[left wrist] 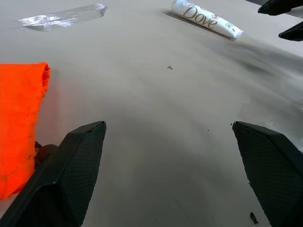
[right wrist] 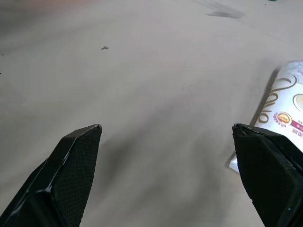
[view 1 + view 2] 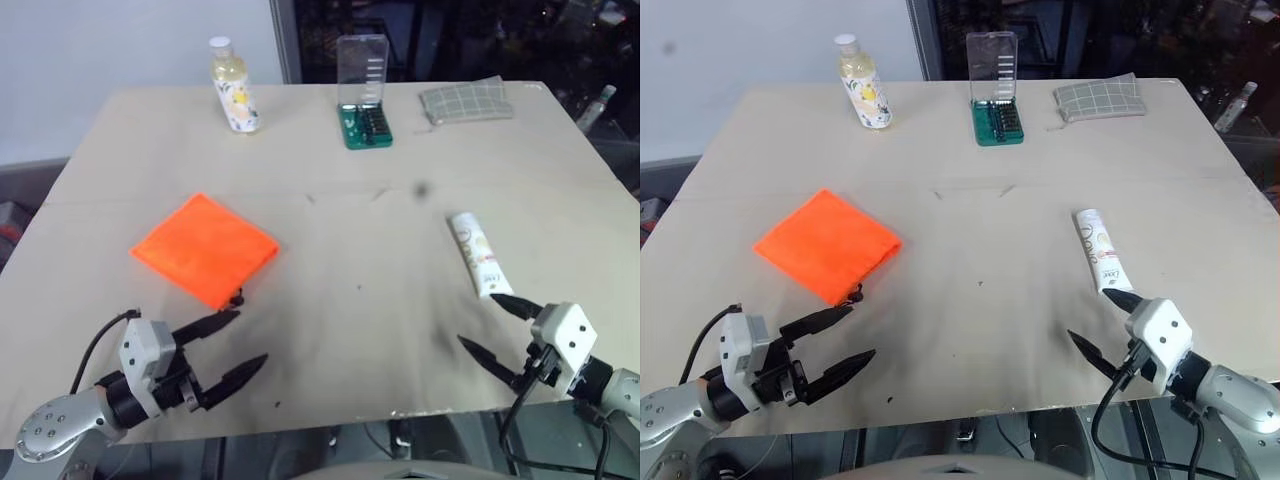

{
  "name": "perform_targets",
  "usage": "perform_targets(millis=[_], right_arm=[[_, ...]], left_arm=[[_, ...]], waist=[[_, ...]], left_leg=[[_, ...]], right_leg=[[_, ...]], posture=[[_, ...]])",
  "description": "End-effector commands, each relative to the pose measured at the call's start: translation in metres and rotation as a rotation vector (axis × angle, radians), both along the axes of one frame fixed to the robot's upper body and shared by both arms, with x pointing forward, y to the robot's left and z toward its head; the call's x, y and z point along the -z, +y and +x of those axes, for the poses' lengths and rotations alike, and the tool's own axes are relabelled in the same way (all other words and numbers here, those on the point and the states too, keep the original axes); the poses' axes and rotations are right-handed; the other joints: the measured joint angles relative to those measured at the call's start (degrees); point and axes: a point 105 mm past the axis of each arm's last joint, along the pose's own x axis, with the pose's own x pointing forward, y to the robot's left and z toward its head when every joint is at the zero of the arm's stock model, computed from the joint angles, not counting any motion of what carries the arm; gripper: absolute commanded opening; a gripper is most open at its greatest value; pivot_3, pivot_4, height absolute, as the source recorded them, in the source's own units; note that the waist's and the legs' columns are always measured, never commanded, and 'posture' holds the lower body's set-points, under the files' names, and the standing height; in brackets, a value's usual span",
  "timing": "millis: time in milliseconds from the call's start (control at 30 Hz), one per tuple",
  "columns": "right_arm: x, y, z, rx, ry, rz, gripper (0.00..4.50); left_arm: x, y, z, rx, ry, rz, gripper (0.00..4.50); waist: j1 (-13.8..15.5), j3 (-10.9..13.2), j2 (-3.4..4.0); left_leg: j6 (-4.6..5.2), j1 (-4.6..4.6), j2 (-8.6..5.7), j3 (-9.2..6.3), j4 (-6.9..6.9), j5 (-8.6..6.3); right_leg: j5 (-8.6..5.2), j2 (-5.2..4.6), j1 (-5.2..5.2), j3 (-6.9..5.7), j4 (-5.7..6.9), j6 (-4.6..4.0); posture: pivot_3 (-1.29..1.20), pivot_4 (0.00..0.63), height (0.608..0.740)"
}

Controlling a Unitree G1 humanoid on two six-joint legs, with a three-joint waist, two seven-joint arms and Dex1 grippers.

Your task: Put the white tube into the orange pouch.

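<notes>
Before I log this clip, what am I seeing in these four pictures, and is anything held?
This is a two-armed robot at a table. Two pictures look down from its head; two look along each wrist. The left gripper and right gripper hover over the near edge, jaws open, holding nothing. The orange pouch lies flat near the left one; the white tube lies just beyond the right one. At the far edge stand a bottle, a green bit case and a checked cloth.
</notes>
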Motion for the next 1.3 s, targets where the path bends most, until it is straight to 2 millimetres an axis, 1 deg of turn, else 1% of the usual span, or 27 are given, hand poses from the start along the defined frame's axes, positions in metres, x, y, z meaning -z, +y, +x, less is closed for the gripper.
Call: perform_targets(millis=[33,133,233,300,367,433,533,667,767,833,967,1167,1300], right_arm=[[-0.009,-0.001,0.001,-0.012,-0.046,0.011,4.46],[-0.012,0.002,0.003,-0.027,-0.062,0.032,4.46],[-0.023,0.009,0.007,-0.039,-0.096,0.107,4.46],[-0.029,0.013,0.008,-0.057,-0.119,0.128,4.46],[-0.032,0.024,0.005,-0.147,-0.138,0.106,4.46],[-0.036,0.036,0.003,-0.243,-0.156,0.083,4.46],[-0.041,0.045,0.005,-0.336,-0.168,0.053,4.46],[-0.046,0.049,0.009,-0.394,-0.171,0.034,4.46],[-0.049,0.050,0.009,-0.426,-0.176,0.017,4.46],[-0.052,0.051,0.011,-0.433,-0.185,0.012,4.46],[-0.056,0.050,0.014,-0.428,-0.194,0.008,4.46],[-0.059,0.049,0.015,-0.409,-0.200,0.009,4.46],[-0.060,0.049,0.015,-0.401,-0.201,0.010,4.46]], left_arm=[[-0.009,-0.010,0.002,0.015,-0.043,-0.006,4.45],[-0.018,-0.020,0.012,-0.017,-0.080,-0.010,4.45],[-0.030,-0.018,0.030,-0.143,-0.172,0.026,4.45],[-0.033,-0.017,0.035,-0.193,-0.191,0.039,4.45],[-0.026,-0.010,0.044,-0.319,-0.202,0.200,4.45],[-0.018,0.000,0.049,-0.423,-0.182,0.320,4.45],[-0.014,0.003,0.057,-0.496,-0.175,0.396,4.45],[-0.008,0.010,0.068,-0.584,-0.190,0.502,4.45],[-0.010,0.005,0.074,-0.594,-0.245,0.562,4.45],[-0.010,0.000,0.077,-0.591,-0.275,0.577,4.45],[-0.012,-0.006,0.083,-0.609,-0.330,0.599,4.45],[-0.022,0.000,0.090,-0.701,-0.395,0.654,4.45],[-0.023,0.000,0.092,-0.713,-0.410,0.691,4.45]], waist=[[0.00,0.00,0.00],[0.12,0.00,-0.02],[0.07,-0.02,-0.04],[0.04,-0.02,-0.03],[-0.01,-0.02,-0.03],[-0.07,-0.01,-0.03],[0.09,-0.01,-0.04],[0.77,-0.02,-0.12],[1.24,-0.02,-0.12],[1.30,-0.02,-0.12],[1.43,-0.02,-0.13],[1.41,-0.02,-0.13],[1.44,-0.02,-0.13]], left_leg=[[0.00,0.00,0.00,0.00,0.01,0.00],[0.00,0.00,0.00,0.00,0.06,0.00],[0.00,0.05,0.03,0.00,0.08,0.00],[-0.01,0.10,0.04,0.00,0.08,0.00],[-0.01,0.12,0.05,0.00,0.09,0.01],[0.00,0.11,0.04,0.04,0.09,0.01],[0.00,0.09,0.03,0.07,0.10,0.01],[0.00,0.10,0.02,0.04,0.26,0.01],[0.00,0.10,0.03,0.04,0.27,0.01],[0.00,0.09,0.03,0.04,0.26,0.01],[0.00,0.07,0.04,0.04,0.26,0.01],[0.00,0.06,0.03,0.04,0.26,0.01],[0.00,0.06,0.03,0.05,0.26,0.01]], right_leg=[[0.00,0.00,0.00,0.00,0.00,0.00],[0.00,-0.01,0.04,-0.01,0.01,0.02],[0.01,-0.01,0.09,-0.01,0.02,0.03],[0.01,0.01,0.09,-0.03,0.08,0.03],[0.01,0.05,0.08,-0.03,0.14,0.03],[0.02,0.10,0.10,-0.02,0.14,0.02],[0.03,0.13,0.10,-0.03,0.14,0.00],[0.03,0.12,0.11,-0.08,0.22,0.02],[0.04,0.10,0.10,-0.08,0.23,0.00],[0.13,0.09,0.10,-0.07,0.23,-0.16],[0.16,0.09,0.10,-0.07,0.23,-0.20],[0.16,0.09,0.11,-0.07,0.23,-0.21],[0.16,0.09,0.10,-0.07,0.24,-0.21]], posture=[[0.00,0.150,0.740],[0.00,0.150,0.740],[0.00,0.150,0.740],[0.00,0.150,0.740],[0.00,0.150,0.740],[0.00,0.150,0.740],[0.00,0.150,0.740],[0.00,0.150,0.740],[0.00,0.150,0.740],[0.00,0.150,0.740],[0.00,0.150,0.740],[0.00,0.150,0.740],[0.00,0.150,0.740]])
